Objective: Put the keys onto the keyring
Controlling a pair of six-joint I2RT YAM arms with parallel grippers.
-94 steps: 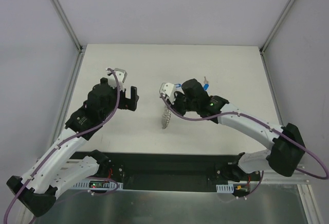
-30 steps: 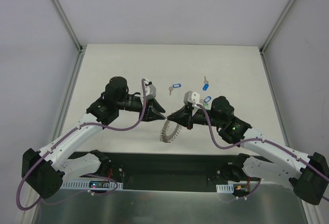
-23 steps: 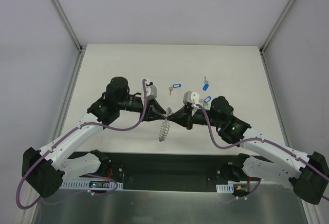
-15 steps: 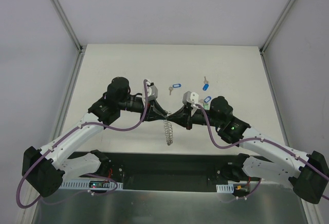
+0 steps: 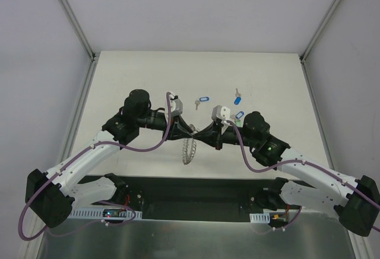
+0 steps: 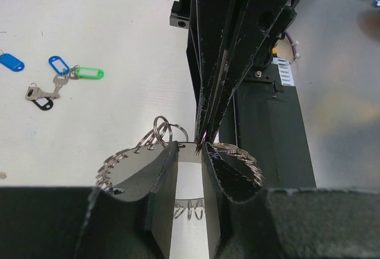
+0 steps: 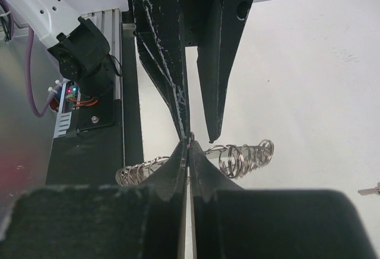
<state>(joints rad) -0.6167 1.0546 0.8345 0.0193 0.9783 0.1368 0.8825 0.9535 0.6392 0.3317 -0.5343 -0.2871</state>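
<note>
Right gripper [image 7: 189,143]: your jaws are pinched tight on the keyring [image 5: 189,149], which hangs edge-on below the tips.
Left gripper [image 6: 189,152]: narrowly apart, tip-to-tip with the right, not visibly pinching.
Keys [image 5: 203,100]: on the table beyond both tips, the nearest on your left arm's side.

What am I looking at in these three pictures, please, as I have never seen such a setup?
These are two robot arms bolted at the near edge of a table: the left arm and the right arm. One picture looks down from above; the other two come from a camera on each wrist, with that arm's own fingers at the bottom. On the table lie small keys with blue or green tags. The right fingers are pinched shut on the keyring, a large fringed metal ring hanging between the arms. The left fingers stand slightly apart at the ring; whether they grip it is unclear.
</note>
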